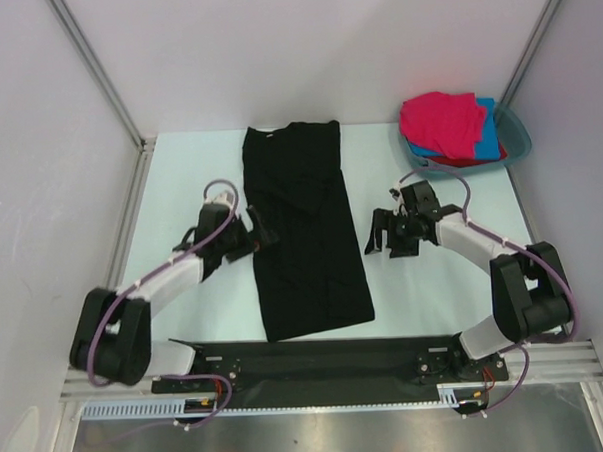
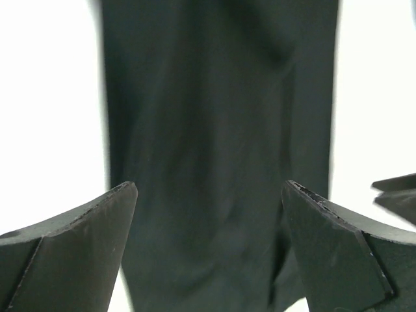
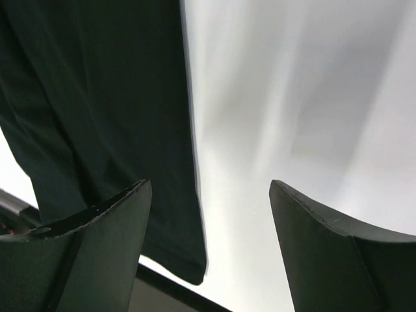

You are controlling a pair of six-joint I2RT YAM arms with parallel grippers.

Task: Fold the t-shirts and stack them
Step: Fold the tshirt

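Cloth dominates the middle of the pale tabletop: the black t-shirt lies flat there as a long narrow strip, running from its collar end at 12 o'clock to its hem at 6 o'clock, close to the arms' base rail. The left fingers hang at the shirt's 9 o'clock edge, spread wide and holding nothing; in the left wrist view the dark fabric fills the gap between them, with bright tabletop on either side. The right fingers sit at the shirt's 3 o'clock side, just beside its edge and apart from it, also parted with nothing between them. From the right wrist view the shirt's straight edge lies toward 9 o'clock, and bare tabletop shows between the two fingers. At about 1 o'clock on the tabletop, close behind the right arm, stands a teal basin holding a loose heap: the pink t-shirt on top, the blue t-shirt showing at its 3 o'clock side, and a strip of the red t-shirt showing at 6 o'clock.
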